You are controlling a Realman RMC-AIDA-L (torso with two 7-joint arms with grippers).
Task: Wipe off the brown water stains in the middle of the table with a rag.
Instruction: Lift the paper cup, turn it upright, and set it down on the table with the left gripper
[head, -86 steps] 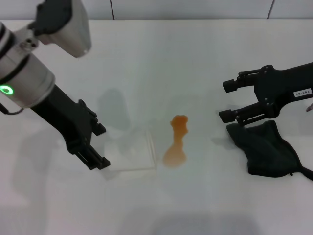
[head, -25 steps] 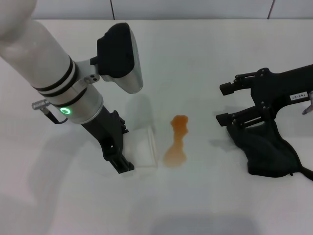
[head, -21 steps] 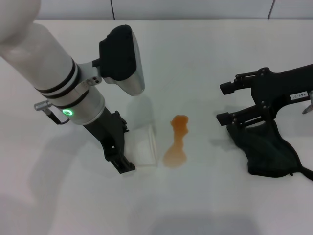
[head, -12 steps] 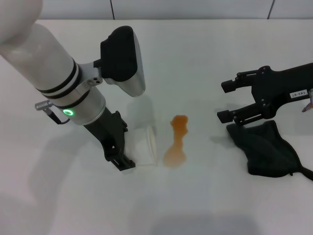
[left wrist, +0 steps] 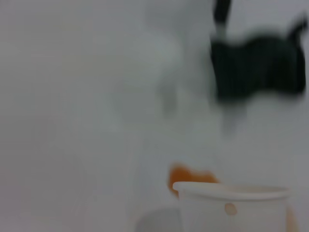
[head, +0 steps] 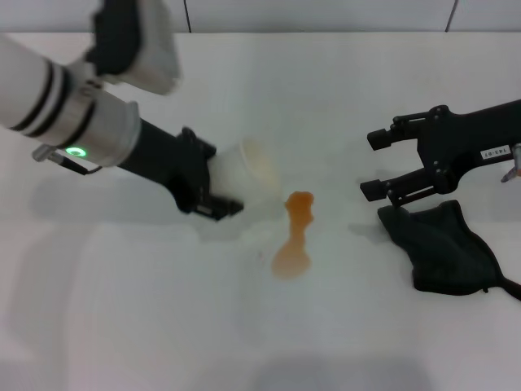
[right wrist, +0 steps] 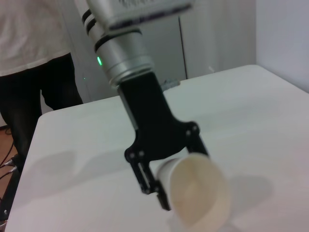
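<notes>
Left tool — cup aloft

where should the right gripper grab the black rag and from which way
Probably at the raised fold near the rag's inner end, the part nearest the right gripper. Come straight down from above: the cloth lies crumpled on the table, so a top pinch on a bunched ridge gives the open fingers something to close on.

Orange-brown stains; black rag; white table.
</notes>
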